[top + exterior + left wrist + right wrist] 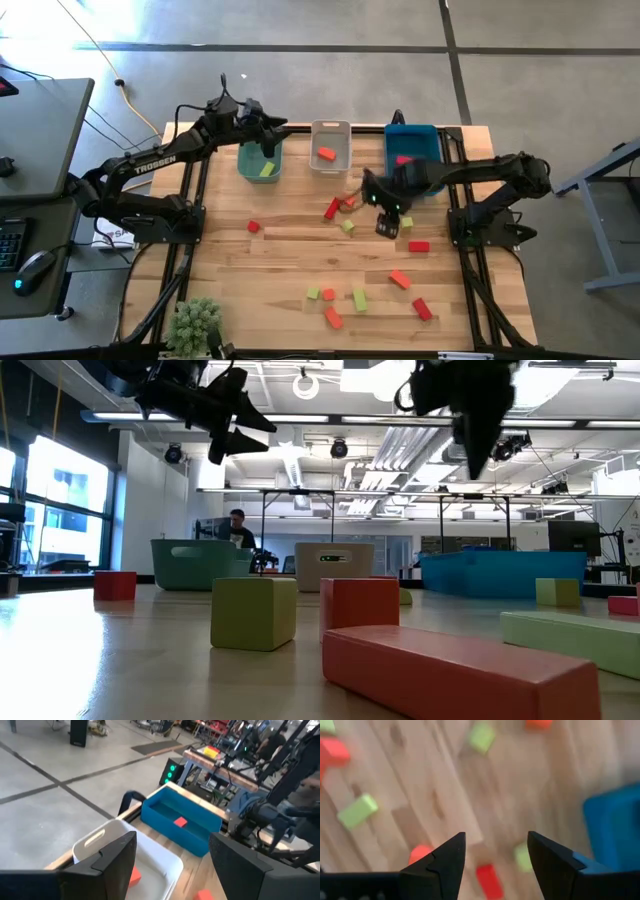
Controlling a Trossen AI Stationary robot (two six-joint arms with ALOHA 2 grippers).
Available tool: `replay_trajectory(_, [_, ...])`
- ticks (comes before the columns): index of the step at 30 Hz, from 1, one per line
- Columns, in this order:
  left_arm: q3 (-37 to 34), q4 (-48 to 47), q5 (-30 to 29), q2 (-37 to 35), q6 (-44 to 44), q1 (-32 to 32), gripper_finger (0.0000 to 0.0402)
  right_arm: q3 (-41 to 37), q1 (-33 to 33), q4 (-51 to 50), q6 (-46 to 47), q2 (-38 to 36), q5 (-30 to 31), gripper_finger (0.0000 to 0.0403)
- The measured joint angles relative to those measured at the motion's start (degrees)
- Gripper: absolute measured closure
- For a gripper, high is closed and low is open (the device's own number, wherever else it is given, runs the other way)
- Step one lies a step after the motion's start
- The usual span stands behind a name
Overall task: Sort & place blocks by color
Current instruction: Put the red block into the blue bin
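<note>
High view: wooden worktop (290, 270) carries green bin (260, 160), white bin (331, 147), blue bin (411, 150) along far edge. Left gripper (268, 127), fingers apart and empty, hangs over green bin. Right gripper (388, 222), fingers apart and empty, hovers mid-worktop. Blocks (360, 298) lie scattered on worktop; a few in bins.

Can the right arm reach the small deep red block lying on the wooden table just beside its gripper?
Probably yes. The right gripper hangs open above the wooden table, and the small deep red block lies uncovered close by, with nothing between them.
</note>
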Motion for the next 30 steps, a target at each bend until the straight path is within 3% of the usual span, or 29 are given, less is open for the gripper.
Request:
replay_trajectory(5, [0.0, -3.12, 0.02, 0.01, 0.19, -0.37, 0.0163, -3.71, 6.76, -1.09, 7.03, -0.01, 0.02, 0.0201])
replay_trajectory(12, [0.0, -4.1, 0.01, 0.01, 0.21, -1.37, 0.0163, -8.79, 13.32, -2.05, 10.16, -0.01, 1.03, 0.0201])
replay_trajectory(30, [0.0, -4.08, -0.11, 0.02, 0.21, -3.04, 0.0163, -23.24, 17.37, 6.06, -0.85, 0.01, 0.62, 0.0201])
